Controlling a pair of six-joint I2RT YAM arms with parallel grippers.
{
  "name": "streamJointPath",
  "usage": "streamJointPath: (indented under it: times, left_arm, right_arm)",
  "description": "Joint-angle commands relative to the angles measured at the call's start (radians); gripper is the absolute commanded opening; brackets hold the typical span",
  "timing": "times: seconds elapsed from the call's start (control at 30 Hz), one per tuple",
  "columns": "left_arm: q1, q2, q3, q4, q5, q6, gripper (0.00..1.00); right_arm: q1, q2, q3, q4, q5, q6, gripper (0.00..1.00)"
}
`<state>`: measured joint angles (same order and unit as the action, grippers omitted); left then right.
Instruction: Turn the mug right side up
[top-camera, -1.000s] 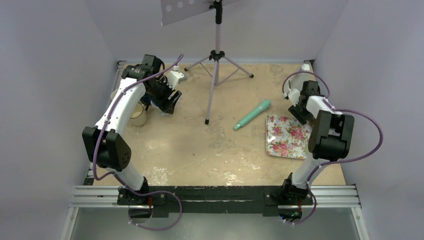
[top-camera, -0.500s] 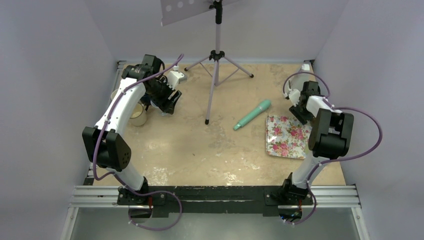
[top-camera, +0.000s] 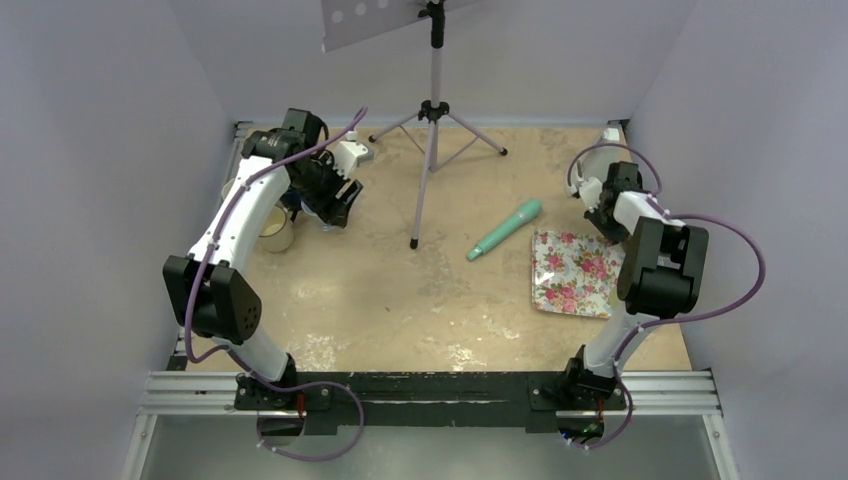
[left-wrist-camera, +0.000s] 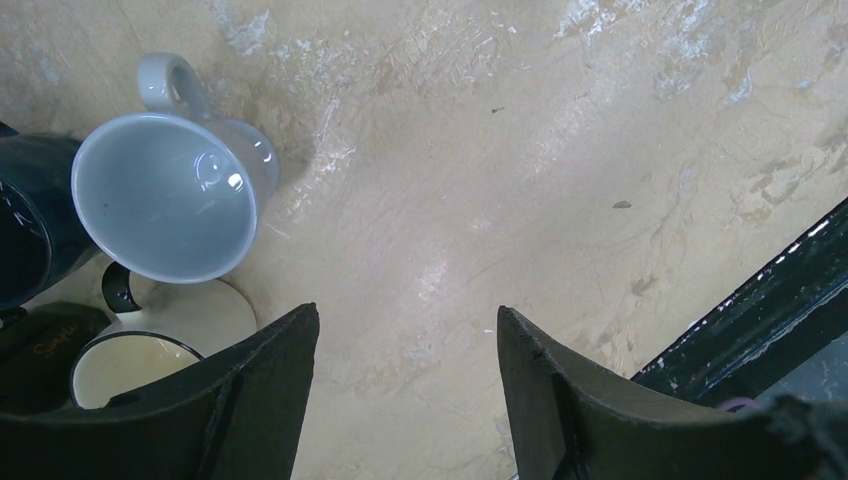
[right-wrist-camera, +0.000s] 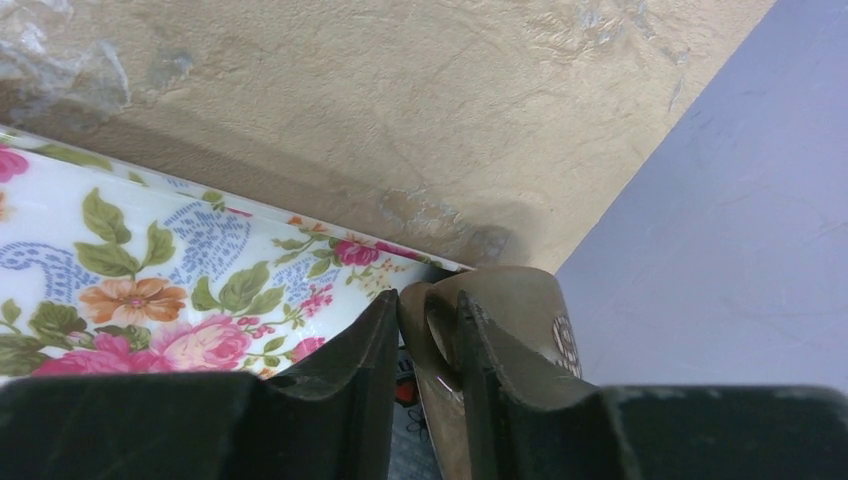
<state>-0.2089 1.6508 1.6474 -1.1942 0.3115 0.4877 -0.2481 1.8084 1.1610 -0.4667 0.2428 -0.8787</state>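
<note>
Grasp step — the right gripper (right-wrist-camera: 428, 305) closes on the brown mug (right-wrist-camera: 520, 300) by its handle at the 1 o'clock corner of the floral tray (right-wrist-camera: 150, 270), the left gripper (left-wrist-camera: 405, 320) hangs open — next move, I judge, must lift and rotate it upright.

A tan-brown glazed mug (right-wrist-camera: 515, 305), lower centre of the right wrist view.
Its handle is between the right gripper's fingers, beside a floral plate (right-wrist-camera: 150, 260).

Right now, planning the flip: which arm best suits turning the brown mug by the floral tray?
Right: the right gripper closes on the brown mug; the left gripper hangs open across the table.
</note>
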Motion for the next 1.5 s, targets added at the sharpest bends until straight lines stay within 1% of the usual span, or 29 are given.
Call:
streamJointPath:
  times: [0.0,0.2,0.27,0.3,0.47,0.63,0.77,0.93,1.0,1.03,1.1,1.23,1.3,1.47]
  left_arm:
    - [0.009,-0.054,0.017,0.019,0.023,0.024,0.69]
    - [0.009,-0.058,0.018,0.027,0.023,0.023,0.69]
    - [0.009,-0.059,0.016,0.031,0.023,0.023,0.69]
    - [0.009,-0.060,0.016,0.032,0.025,0.022,0.69]
    - [0.009,-0.065,0.013,0.026,0.035,0.017,0.69]
    - [0.009,-0.069,0.013,0.018,0.079,-0.003,0.69]
    - [0.009,-0.070,0.015,0.017,0.109,-0.018,0.70]
    - [0.008,-0.069,0.024,0.004,0.132,-0.029,0.70]
    - [0.008,-0.070,0.031,-0.003,0.147,-0.034,0.71]
    - [0.007,-0.072,0.035,-0.007,0.155,-0.038,0.71]
    - [0.008,-0.078,0.035,-0.010,0.172,-0.047,0.71]
    - [0.005,-0.089,0.031,-0.006,0.215,-0.090,0.72]
    - [0.001,-0.094,0.021,0.008,0.254,-0.127,0.72]
    - [-0.004,-0.104,-0.014,0.064,0.395,-0.234,0.73]
  right_arm:
    - [-0.008,-0.022,0.042,-0.025,-0.023,0.015,0.25]
    - [-0.001,-0.021,0.067,-0.063,-0.088,0.049,0.13]
    - [0.012,-0.026,0.067,-0.071,-0.104,0.053,0.06]
    - [0.019,-0.028,0.069,-0.083,-0.120,0.050,0.00]
    - [0.059,-0.055,0.098,-0.143,-0.184,0.066,0.00]
    - [0.137,-0.106,0.109,-0.205,-0.258,0.082,0.00]
    - [0.193,-0.129,0.104,-0.238,-0.260,0.123,0.00]
    - [0.242,-0.199,0.095,-0.231,-0.319,0.178,0.00]
    - [0.241,-0.224,0.078,-0.223,-0.323,0.195,0.00]
    - [0.266,-0.237,0.069,-0.220,-0.323,0.200,0.00]
    - [0.274,-0.264,0.049,-0.210,-0.328,0.214,0.00]
    - [0.279,-0.327,-0.008,-0.140,-0.399,0.231,0.00]
    - [0.280,-0.353,-0.047,-0.098,-0.413,0.244,0.00]
    - [0.282,-0.395,-0.065,-0.064,-0.422,0.297,0.00]
